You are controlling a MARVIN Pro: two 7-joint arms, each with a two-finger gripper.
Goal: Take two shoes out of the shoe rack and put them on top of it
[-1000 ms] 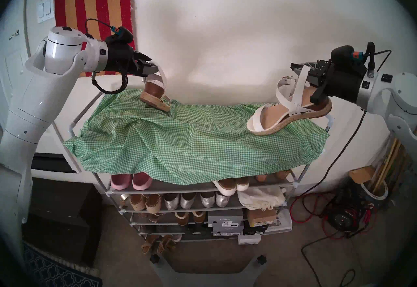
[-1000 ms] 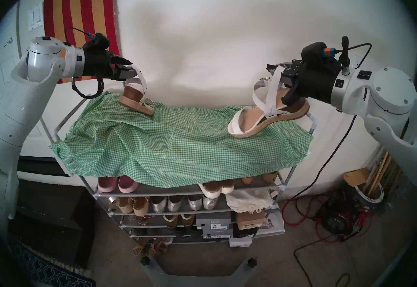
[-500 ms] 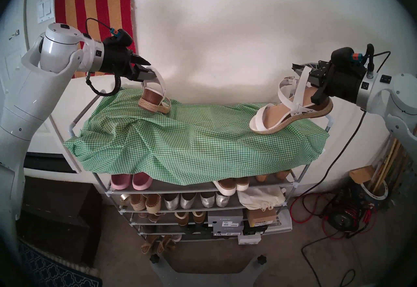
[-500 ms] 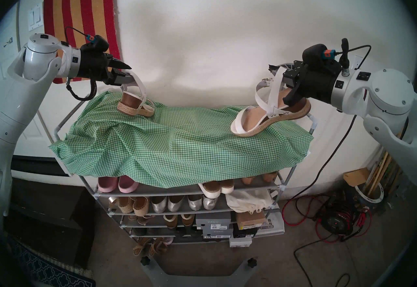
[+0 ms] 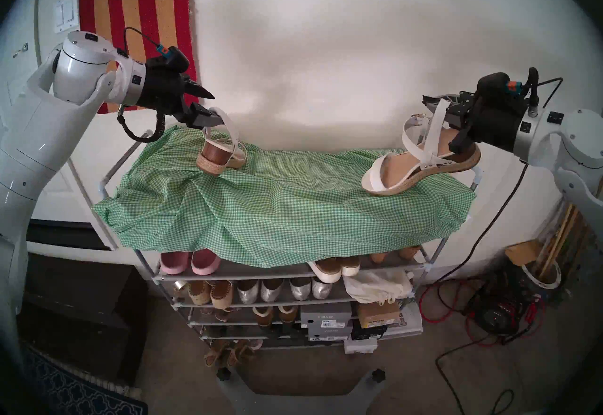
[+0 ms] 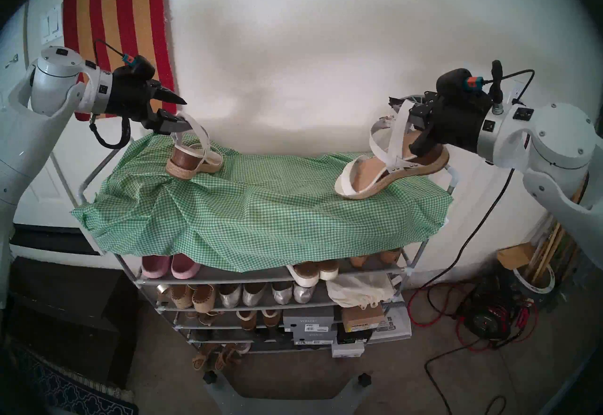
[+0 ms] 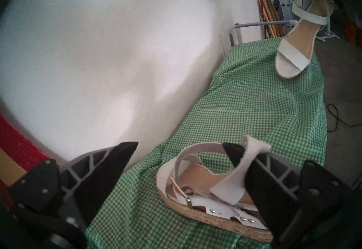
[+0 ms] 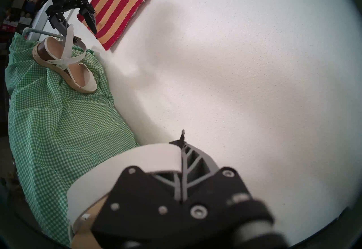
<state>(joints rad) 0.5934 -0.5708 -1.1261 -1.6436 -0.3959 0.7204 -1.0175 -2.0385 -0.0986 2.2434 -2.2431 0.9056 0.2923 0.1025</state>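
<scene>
Inspector: Sandals are what matters here. Where is each one placed on the shoe rack [image 5: 109, 173]?

Operator: The left sandal [image 5: 222, 156] is set down on the gingham cloth [image 5: 293, 209] at the rack's left end, near its back edge. Its long axis is laid roughly across the rack's depth, with the heel toward the front edge and just below the left gripper [image 5: 217, 108]. The right sandal [image 5: 421, 166] is carried at the rack's right end. Only its toe is rested on the cloth, and its heel is raised over the right side rail.

Inspector: How are the grippers seen?

Operator: The left gripper's fingers are spread wide and nothing is clamped. The left sandal's ankle strap [image 5: 230, 124] is merely draped over the lower finger. The right gripper [image 5: 429, 100] is closed on the right sandal's own ankle strap, by which the shoe is hung.

Inspector: What is called for next?

Operator: The left finger is judged to need drawing back toward the rack's left end, away from the heel, so that the loop is slipped off without the sandal being dragged. The right heel is judged to need lowering onto the rack before that grip is released.
</scene>
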